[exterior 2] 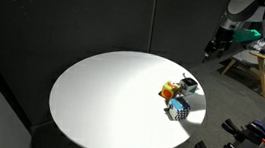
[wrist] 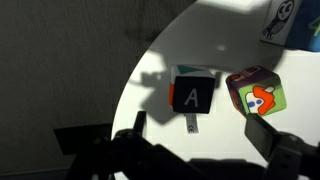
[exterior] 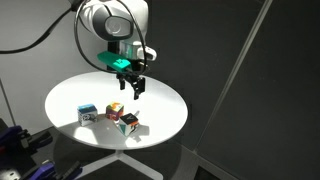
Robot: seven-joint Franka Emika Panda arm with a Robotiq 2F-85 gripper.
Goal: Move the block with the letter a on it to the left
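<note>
**poster1:** So where are we on this one? To us it looks like nothing's actually done yet. In the wrist view the A block [wrist: 192, 97] sits on the white tabletop [exterior: 70, 95] a bit right of centre. The red-and-yellow block [wrist: 258, 95] is just beside it on the right, and the blue-and-white block [wrist: 280, 20] is off in the upper right corner.

**poster2:** Yep, we read it the same. In an exterior view the end effector [exterior: 132, 88] hangs above the little cluster of three, clear of the tabletop. In the wrist view its fingers are spread wide at the bottom of the frame with nothing between them, so no grasp.

**poster1:** Then our guess is that basically everything's left: come down, close on the A block, carry it left, let go.

**poster2:** Agreed. We'd also watch that red-and-yellow neighbour on the way down, since it's really close.
</note>
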